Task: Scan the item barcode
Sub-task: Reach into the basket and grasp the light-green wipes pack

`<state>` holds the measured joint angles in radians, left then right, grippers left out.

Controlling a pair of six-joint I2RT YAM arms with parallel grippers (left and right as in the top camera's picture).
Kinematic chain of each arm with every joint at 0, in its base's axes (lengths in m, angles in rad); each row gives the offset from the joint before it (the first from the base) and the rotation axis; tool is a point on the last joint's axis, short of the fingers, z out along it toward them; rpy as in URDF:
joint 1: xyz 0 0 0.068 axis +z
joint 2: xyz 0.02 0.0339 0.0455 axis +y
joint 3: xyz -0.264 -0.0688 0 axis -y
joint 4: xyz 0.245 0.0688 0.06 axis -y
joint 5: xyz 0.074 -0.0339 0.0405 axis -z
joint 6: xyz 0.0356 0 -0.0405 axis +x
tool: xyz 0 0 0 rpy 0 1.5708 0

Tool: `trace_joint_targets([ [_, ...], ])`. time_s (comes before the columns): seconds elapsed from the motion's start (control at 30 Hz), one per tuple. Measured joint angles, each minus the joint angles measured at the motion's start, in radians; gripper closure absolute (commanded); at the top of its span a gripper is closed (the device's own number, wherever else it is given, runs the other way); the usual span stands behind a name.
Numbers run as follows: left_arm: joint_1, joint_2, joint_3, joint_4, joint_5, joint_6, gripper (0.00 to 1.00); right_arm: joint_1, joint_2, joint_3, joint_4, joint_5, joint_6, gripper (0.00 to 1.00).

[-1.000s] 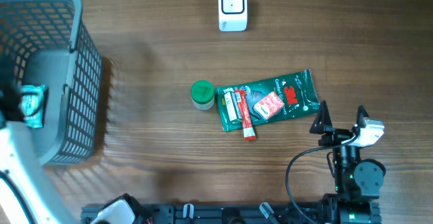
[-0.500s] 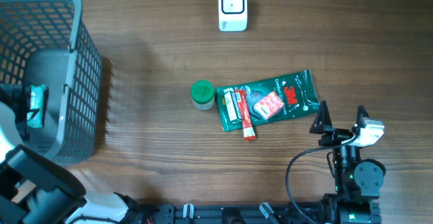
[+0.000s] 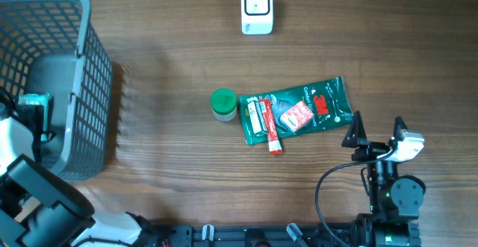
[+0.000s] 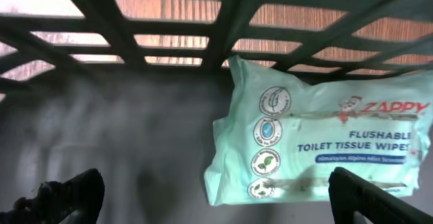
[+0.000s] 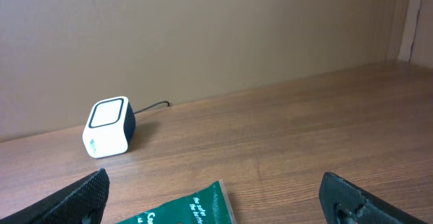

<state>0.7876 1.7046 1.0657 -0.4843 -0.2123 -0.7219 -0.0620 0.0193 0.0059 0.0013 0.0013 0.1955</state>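
Left gripper (image 4: 220,200) is wide open with nothing in it, hovering over the wipes (image 4: 325,143), which lie flat on the floor of the basket (image 3: 93,68). Right gripper (image 3: 376,131) is spread open and empty too, just beside the 3M pack (image 3: 306,109) out on the table, well apart from the scanner (image 3: 256,8). My guess is the wipes are up next: light, floppy, crinkly film, probably slippery. I'd pinch a short edge seam, not the squishy middle.
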Motion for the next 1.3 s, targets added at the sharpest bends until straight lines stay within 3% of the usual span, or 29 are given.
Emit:
trace_joint_targets([
  [0.47,-0.042,0.058,-0.016,0.156,0.073,0.018,0.01,0.000,0.000,0.000,0.000,0.000,0.000,0.00],
  [0.53,-0.064,0.072,-0.016,0.165,0.076,0.030,0.11,0.000,0.000,0.000,0.000,0.000,0.000,0.00],
  [0.6,-0.075,0.078,-0.016,0.168,0.072,0.040,0.14,0.000,0.000,0.000,0.000,0.000,0.000,0.00],
  [0.7,-0.076,0.081,-0.016,0.163,0.061,0.053,0.38,0.000,0.000,0.000,0.000,0.000,0.000,0.00],
  [0.73,-0.076,0.083,-0.016,0.160,0.056,0.053,0.55,0.000,0.000,0.000,0.000,0.000,0.000,0.00],
  [0.77,-0.076,0.084,-0.016,0.154,0.051,0.060,0.84,0.000,0.000,0.000,0.000,0.000,0.000,0.00],
  [0.8,-0.076,0.085,-0.016,0.149,0.049,0.059,0.94,0.000,0.000,0.000,0.000,0.000,0.000,0.00],
  [1.13,-0.091,0.065,-0.015,0.130,0.038,0.074,0.96,0.000,0.000,0.000,0.000,0.000,0.000,0.00],
  [1.3,-0.135,-0.135,-0.021,0.118,0.057,0.074,0.96,0.000,0.000,0.000,0.000,0.000,0.000,0.00],
])
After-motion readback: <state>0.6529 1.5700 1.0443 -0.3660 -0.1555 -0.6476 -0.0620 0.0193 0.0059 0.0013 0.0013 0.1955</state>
